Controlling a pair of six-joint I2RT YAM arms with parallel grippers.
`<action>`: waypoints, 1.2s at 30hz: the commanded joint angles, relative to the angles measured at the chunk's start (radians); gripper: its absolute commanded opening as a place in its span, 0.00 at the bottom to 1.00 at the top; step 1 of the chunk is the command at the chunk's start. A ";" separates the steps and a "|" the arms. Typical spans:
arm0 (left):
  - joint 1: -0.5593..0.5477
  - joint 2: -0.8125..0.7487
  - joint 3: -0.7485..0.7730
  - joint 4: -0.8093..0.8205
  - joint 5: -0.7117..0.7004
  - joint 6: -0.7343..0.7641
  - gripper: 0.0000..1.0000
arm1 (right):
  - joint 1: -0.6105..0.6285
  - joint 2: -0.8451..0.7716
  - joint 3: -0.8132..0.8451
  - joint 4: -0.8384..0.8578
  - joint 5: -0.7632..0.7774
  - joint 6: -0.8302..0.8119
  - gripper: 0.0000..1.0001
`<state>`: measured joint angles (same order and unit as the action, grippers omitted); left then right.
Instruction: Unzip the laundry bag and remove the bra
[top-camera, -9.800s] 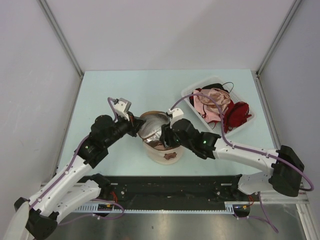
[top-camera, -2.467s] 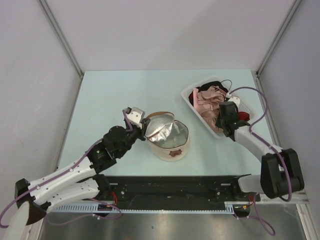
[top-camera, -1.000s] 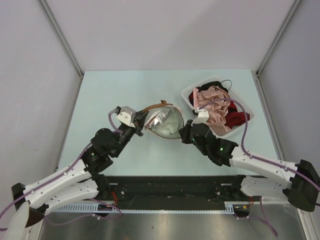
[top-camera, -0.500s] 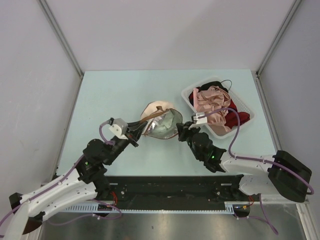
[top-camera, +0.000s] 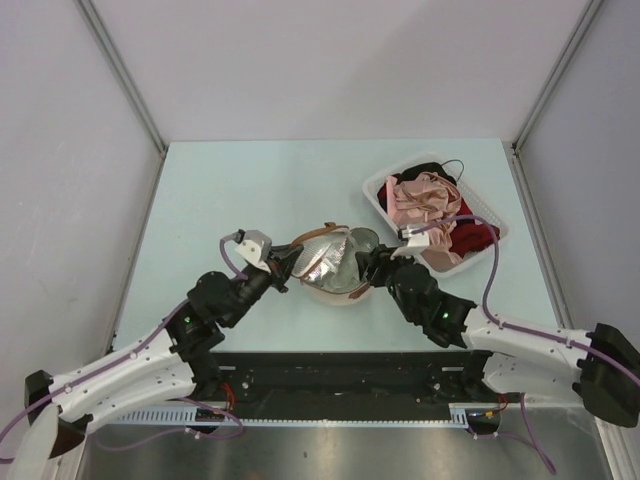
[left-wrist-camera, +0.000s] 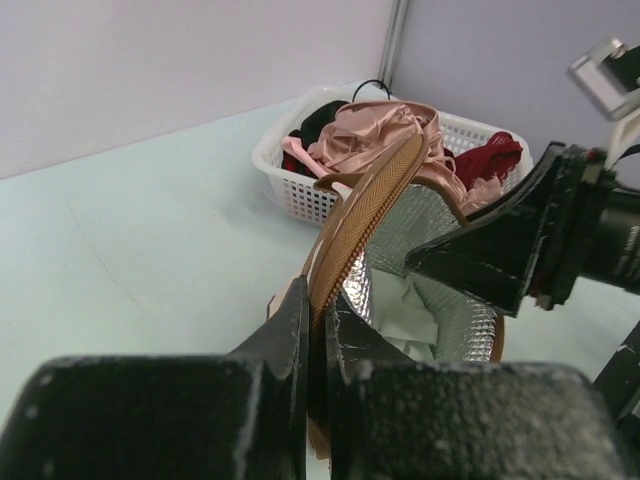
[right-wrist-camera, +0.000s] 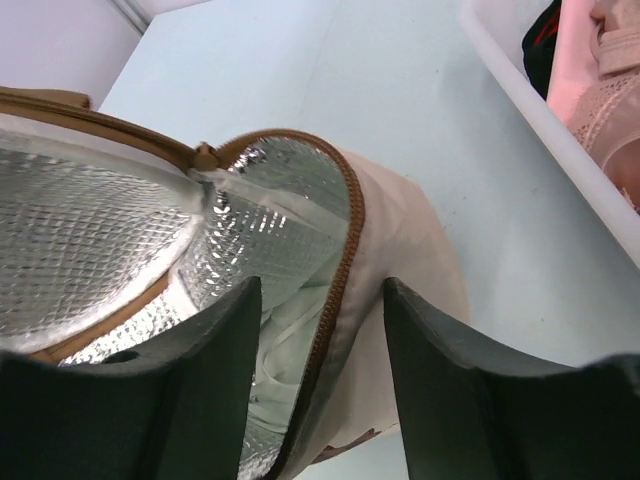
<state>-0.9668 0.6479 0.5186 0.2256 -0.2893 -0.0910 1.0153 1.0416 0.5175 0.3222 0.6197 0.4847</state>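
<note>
left gripper (left-wrist-camera: 318, 300) pinches the laundry bag (left-wrist-camera: 372, 200) by its raised brown zipper band | right gripper (right-wrist-camera: 320, 292) spread, fingers straddling the open rim, gripping nothing | bag unzipped on the table (top-camera: 220, 180) between both grippers | bra (right-wrist-camera: 290, 330) pale, down inside the silver lining | tray (top-camera: 377, 188) of garments beyond, right

One laundry bag (top-camera: 338, 272), one bra (left-wrist-camera: 405, 308), one tray (top-camera: 372, 190), two tools (top-camera: 290, 262) (top-camera: 366, 267).

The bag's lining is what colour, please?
Shiny silver, diamond-textured lining; the right wrist view shows it best.
</note>
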 joint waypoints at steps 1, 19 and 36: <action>-0.030 0.012 0.029 0.078 -0.053 -0.003 0.00 | 0.022 -0.089 0.052 -0.123 0.015 0.081 0.59; -0.079 0.082 0.093 0.026 -0.185 0.036 0.00 | 0.127 -0.138 0.174 -0.028 -0.095 -0.023 0.57; -0.079 0.056 0.090 0.011 -0.211 0.039 0.00 | 0.057 0.129 0.173 -0.480 -0.008 0.141 0.42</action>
<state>-1.0416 0.7265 0.5652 0.1795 -0.4759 -0.0597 1.1030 1.1366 0.6643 -0.0448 0.5613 0.6064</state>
